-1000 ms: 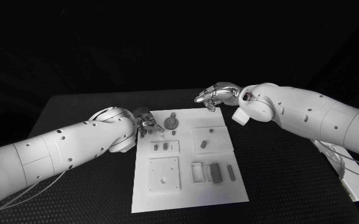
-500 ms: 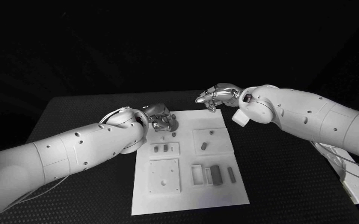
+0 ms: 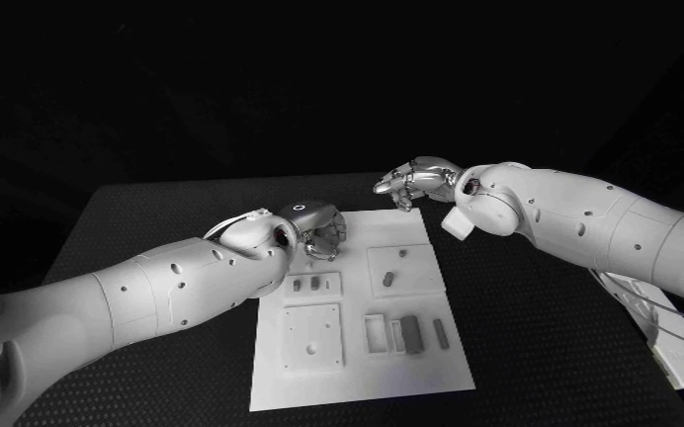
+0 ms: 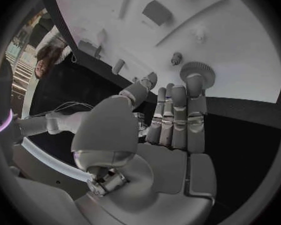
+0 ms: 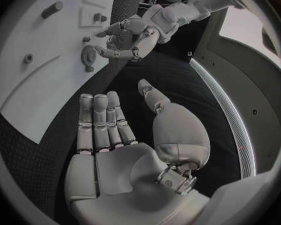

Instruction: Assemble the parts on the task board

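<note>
On the black table (image 3: 171, 210) I see the white task board (image 3: 357, 368) lying flat, its long side running away from me. I can read no writing or label on the board or on either arm.

My left arm comes in low from the near left, and its left hand (image 3: 316, 227) hangs over the board's far left corner. From the left wrist view, its fingers (image 4: 178, 117) lie straight and close together, reaching out to a round toothed gear (image 4: 197, 72) that sits on the board; the fingertips are at the gear's edge, but I cannot tell whether they touch it. Nothing sits in the palm, and the thumb stands off to one side.

My right arm bends in from the right, with the right hand (image 3: 416, 182) held above the board's far right edge. In the right wrist view its palm is bare and flat, its fingers (image 5: 100, 122) straight and side by side, thumb apart, holding nothing.

The board is matte white with raised square panels. Small dark parts rest on it: a short block (image 3: 389, 275) on the square panel at middle right, two small pieces (image 3: 306, 285) on the panel at middle left, and long bars (image 3: 410, 332) beside a recessed slot near the right edge. A plain plate (image 3: 312, 333) with small holes fills the near left.
</note>
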